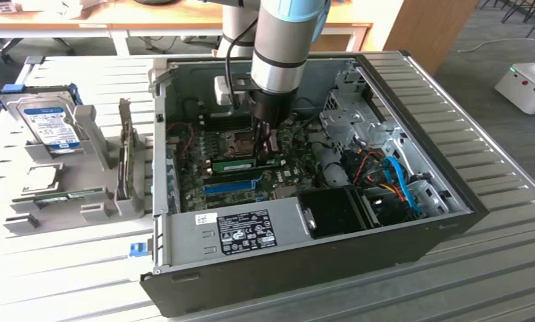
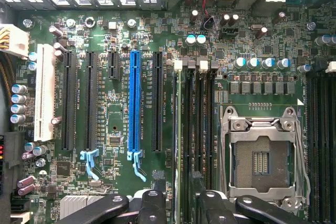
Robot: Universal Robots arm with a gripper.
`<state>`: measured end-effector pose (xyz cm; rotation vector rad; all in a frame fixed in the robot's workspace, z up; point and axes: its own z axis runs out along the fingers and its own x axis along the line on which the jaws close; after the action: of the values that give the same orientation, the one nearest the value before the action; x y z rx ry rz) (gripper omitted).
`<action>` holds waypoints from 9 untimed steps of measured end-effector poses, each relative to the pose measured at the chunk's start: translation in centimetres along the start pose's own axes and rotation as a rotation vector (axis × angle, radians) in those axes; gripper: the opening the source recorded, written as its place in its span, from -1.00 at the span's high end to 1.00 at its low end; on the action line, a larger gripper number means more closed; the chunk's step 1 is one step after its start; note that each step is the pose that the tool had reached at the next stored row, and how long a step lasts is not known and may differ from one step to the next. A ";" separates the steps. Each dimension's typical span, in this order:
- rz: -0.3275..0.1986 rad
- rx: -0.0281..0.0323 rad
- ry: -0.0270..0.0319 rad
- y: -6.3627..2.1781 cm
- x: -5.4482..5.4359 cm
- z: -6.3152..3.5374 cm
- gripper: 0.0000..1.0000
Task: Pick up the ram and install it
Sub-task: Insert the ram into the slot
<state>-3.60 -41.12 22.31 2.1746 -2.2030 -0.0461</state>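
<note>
The ram [image 1: 234, 163] is a thin green stick standing on edge in a memory slot between the CPU socket [image 1: 234, 141] and the blue expansion slot [image 1: 227, 186]. In the wrist view the ram [image 2: 180, 129] appears edge-on as a narrow strip in the slot nearest the expansion slots. My gripper [image 1: 269, 155] reaches down into the open computer case [image 1: 428, 235], over one end of that slot. In the wrist view the gripper [image 2: 181, 205] is open. Its black fingers [image 2: 152, 205] stand apart on either side of the ram's line and do not clamp it.
The case walls and a drive cage [image 1: 357, 114] with blue and red cables [image 1: 397, 181] hem in the motherboard. In the exterior view's left, a grey holder [image 1: 98, 208] carries a second green stick [image 1: 71, 196] and a silver hard drive [image 1: 51, 127]. The neighbouring black memory slots [image 2: 202, 129] flank the ram.
</note>
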 end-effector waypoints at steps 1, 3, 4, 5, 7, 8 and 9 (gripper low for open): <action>0.000 0.0000 0.0000 0.00 0.0 -0.02 0.38; 0.000 -0.0001 0.0002 0.02 0.0 -0.24 0.38; 0.000 0.0000 0.0001 0.02 0.0 -0.37 0.38; 0.000 0.0000 0.0002 0.03 0.0 -0.56 0.38; 0.000 -0.0001 0.0001 0.05 0.0 -0.95 0.38; 0.000 0.0000 0.0001 0.06 0.0 -1.18 0.38; 0.000 0.0000 0.0001 0.08 0.0 -1.44 0.38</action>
<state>-3.61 -41.13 23.76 2.1744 -2.2030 -0.0460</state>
